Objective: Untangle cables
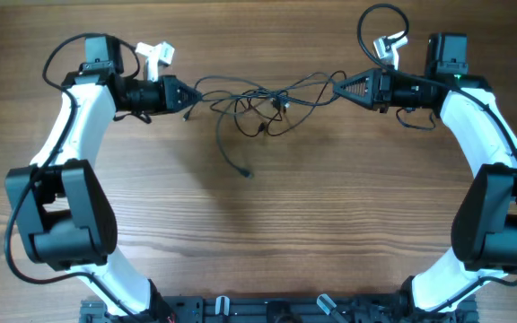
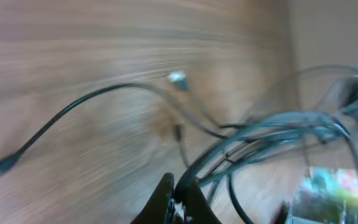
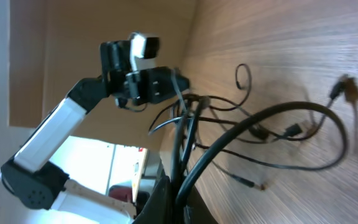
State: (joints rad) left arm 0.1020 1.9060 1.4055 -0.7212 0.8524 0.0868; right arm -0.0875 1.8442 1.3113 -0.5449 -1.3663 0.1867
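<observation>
Pressed almost against the right wrist lens, the right gripper (image 3: 178, 194) has its two dark fingers drawn together into a narrow wedge. Several strands of the cables (image 3: 182, 143) run up out of the pinch between them, so it is clamped on the bunch. Beyond that the thin black wires fan out over the wooden table (image 3: 303, 37); one curls into a small loop (image 3: 244, 77), and others end in little plug tips (image 3: 294, 129) lying on the wood. Across the tangle the left gripper (image 3: 178, 79) faces this one, with the white left arm (image 3: 55, 127) behind it. The left wrist view is smeared, yet it shows that gripper's fingers likewise closed to a thin gap, with wires rising from between them. In that view a long strand (image 2: 79, 102) arcs away to a dark plug (image 2: 2, 165), and a silvery tip (image 2: 178, 78) rests on the wood beyond. From overhead, the two grippers point at each other along the far part of the worktop and stand well apart, the left one nearer the far left corner, the right one nearer the far right corner. The bunch is strung between them, about midway between the left and right edges. Its knot of loops sits in the middle of that span, closer to the far edge than to the near one. A single free end (image 1: 232, 152) trails from the knot toward the near edge and stops at about the centre of the worktop.
</observation>
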